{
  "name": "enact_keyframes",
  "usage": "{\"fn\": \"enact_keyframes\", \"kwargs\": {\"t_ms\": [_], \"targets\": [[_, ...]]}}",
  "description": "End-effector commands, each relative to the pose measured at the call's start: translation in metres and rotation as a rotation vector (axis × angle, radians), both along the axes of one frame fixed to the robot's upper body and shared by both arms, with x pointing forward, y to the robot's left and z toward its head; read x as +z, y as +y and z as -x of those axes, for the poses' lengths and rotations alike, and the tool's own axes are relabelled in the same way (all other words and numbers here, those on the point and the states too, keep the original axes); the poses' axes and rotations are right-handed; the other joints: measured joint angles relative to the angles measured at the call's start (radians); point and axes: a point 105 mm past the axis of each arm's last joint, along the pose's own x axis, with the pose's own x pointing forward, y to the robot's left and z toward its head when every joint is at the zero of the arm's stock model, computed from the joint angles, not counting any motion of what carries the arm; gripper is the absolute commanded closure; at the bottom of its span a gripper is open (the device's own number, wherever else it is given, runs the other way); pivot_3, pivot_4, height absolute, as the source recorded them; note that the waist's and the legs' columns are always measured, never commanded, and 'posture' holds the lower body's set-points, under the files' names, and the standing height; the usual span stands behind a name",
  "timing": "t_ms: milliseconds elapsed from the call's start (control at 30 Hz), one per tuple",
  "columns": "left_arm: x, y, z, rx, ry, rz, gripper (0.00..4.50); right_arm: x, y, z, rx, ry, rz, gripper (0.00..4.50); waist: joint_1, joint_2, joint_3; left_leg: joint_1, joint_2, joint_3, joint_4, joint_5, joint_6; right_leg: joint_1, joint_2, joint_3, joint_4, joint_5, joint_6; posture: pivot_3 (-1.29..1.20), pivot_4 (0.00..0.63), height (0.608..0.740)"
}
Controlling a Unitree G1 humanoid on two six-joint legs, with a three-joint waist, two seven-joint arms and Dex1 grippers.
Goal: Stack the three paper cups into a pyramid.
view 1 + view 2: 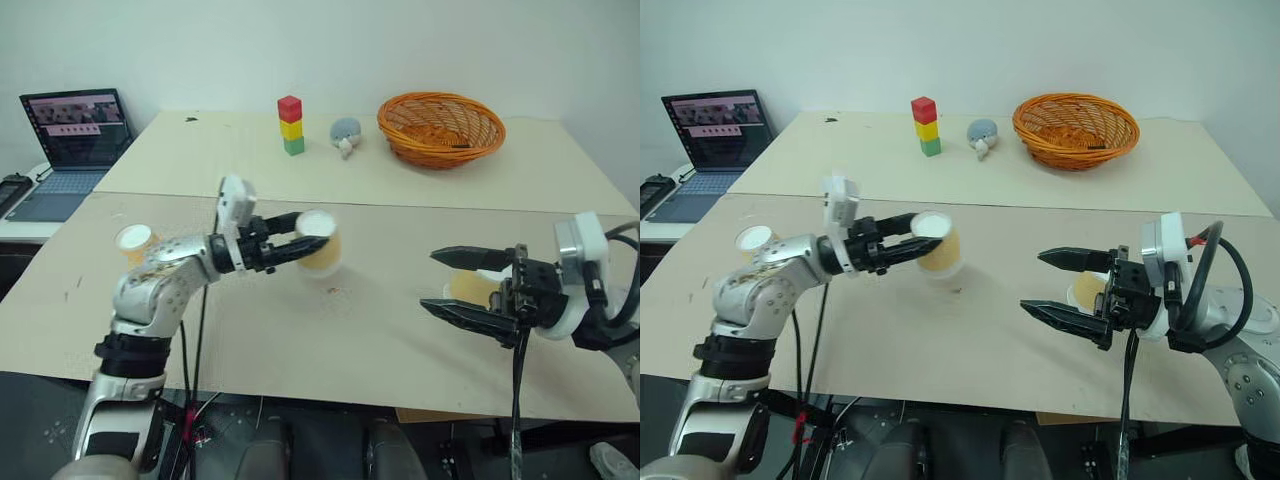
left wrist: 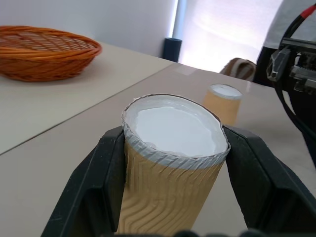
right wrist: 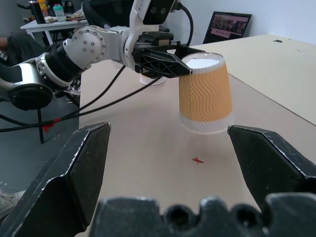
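The left arm reached level across the table toward the robot's right, its left gripper [image 1: 305, 243] clamped on an upside-down paper cup [image 1: 322, 254] near the white base, a finger on each side. That cup stood upright, base up, wide mouth just above the table [image 1: 400, 330]. The right gripper [image 1: 440, 283] pointed left with jaws wide and empty, a second cup [image 1: 472, 289] behind its fingers, a third cup [image 1: 133, 241] beyond the left forearm.

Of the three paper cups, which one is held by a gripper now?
The middle cup, upside down, clamped near its white base by the left gripper and lifted. The cup at the far left and the cup behind the open right gripper stand on the table, untouched.
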Motion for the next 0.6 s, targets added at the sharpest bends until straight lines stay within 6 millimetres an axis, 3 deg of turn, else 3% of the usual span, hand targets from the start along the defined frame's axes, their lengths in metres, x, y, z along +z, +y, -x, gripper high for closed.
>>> {"fn": "enact_keyframes", "kwargs": {"t_ms": [33,133,333,600], "targets": [[-0.002,-0.015,0.005,-0.129,0.017,-0.042,1.63,0.011,0.003,0.009,0.003,-0.050,-0.021,0.00,0.000,0.000,0.001,0.000,0.000,0.000,0.000,0.000,0.000,0.000,0.000,0.000,0.000,0.000,0.000,0.00,0.150,0.629],[-0.020,-0.020,-0.001,-0.166,0.054,-0.096,1.63,0.011,0.001,0.012,-0.022,-0.049,-0.021,0.00,-0.001,0.000,0.001,0.001,0.000,0.000,0.000,0.000,0.000,0.000,0.001,0.000,0.000,-0.001,-0.001,0.00,0.150,0.629],[-0.028,-0.027,-0.007,-0.186,0.041,-0.114,1.63,0.013,0.000,0.018,-0.043,-0.055,-0.025,0.00,-0.003,0.000,0.003,0.000,0.000,0.000,-0.001,0.001,0.002,0.000,0.001,0.000,0.000,-0.001,-0.001,0.00,0.150,0.629],[-0.021,-0.040,-0.017,-0.184,0.003,-0.080,1.63,0.015,0.000,0.019,-0.056,-0.060,-0.028,0.00,0.002,0.000,0.004,0.000,0.000,0.000,0.000,0.001,0.002,0.002,0.000,-0.001,-0.001,-0.001,-0.001,0.00,0.150,0.629]]}}
